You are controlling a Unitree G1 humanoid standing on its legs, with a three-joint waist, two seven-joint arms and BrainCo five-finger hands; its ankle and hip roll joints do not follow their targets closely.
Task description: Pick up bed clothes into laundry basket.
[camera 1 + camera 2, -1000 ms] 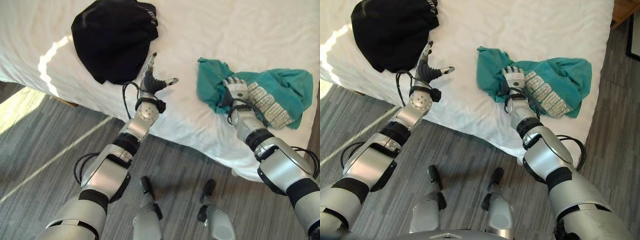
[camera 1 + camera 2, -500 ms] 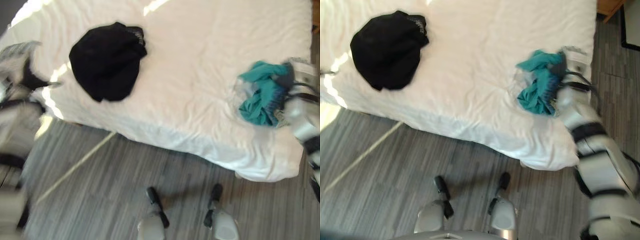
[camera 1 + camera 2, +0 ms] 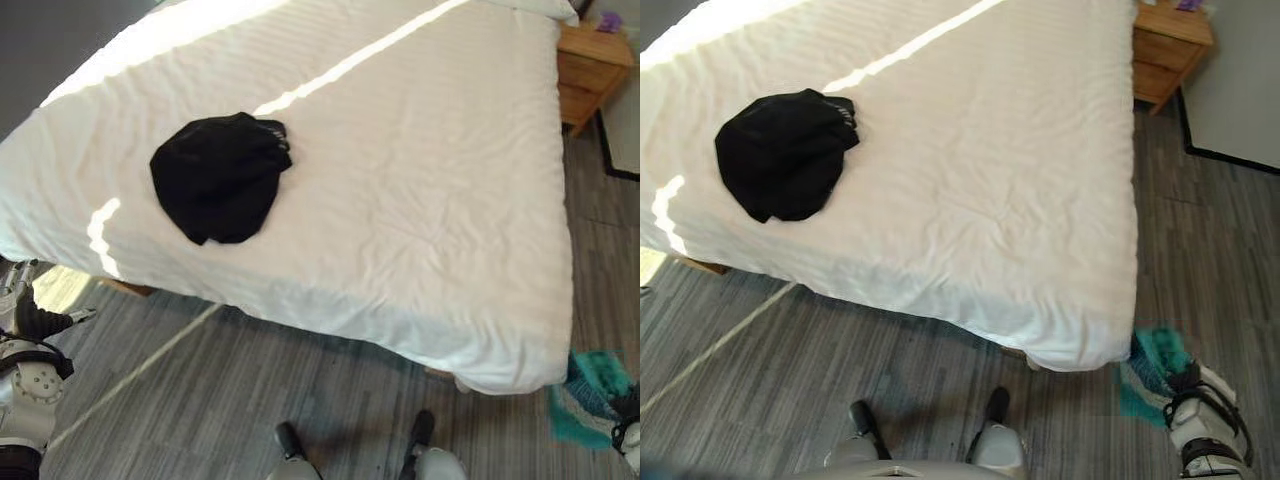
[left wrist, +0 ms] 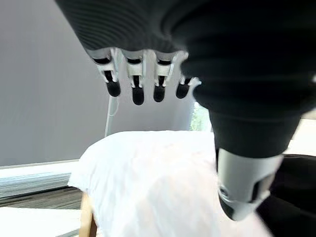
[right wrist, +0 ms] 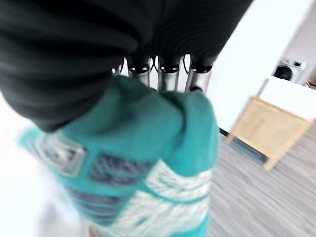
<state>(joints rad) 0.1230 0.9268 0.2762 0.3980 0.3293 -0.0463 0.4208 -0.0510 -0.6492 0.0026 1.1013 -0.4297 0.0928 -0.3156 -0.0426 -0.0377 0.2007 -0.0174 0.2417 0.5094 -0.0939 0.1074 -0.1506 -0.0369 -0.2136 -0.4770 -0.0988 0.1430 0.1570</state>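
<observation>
The right hand (image 3: 1202,432) shows at the near right corner, off the bed (image 3: 400,150) and over the floor (image 3: 840,350), its fingers curled into a bunched teal shirt (image 5: 148,163) that hides their tips and hangs in a blurred clump with no clear long axis. The black garment (image 3: 217,177) lies crumpled on the bed's left side. The left hand (image 3: 30,320), cut off at the near left edge, holds nothing, fingers straight and thumb apart.

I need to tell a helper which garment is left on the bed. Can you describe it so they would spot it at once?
Start at the large white bed and look to its near left part, close to the edge. There lies a crumpled black cloth garment, a dark rounded heap. It is the one dark thing on the sheet; the teal garment hangs off the bed in the right hand.
</observation>
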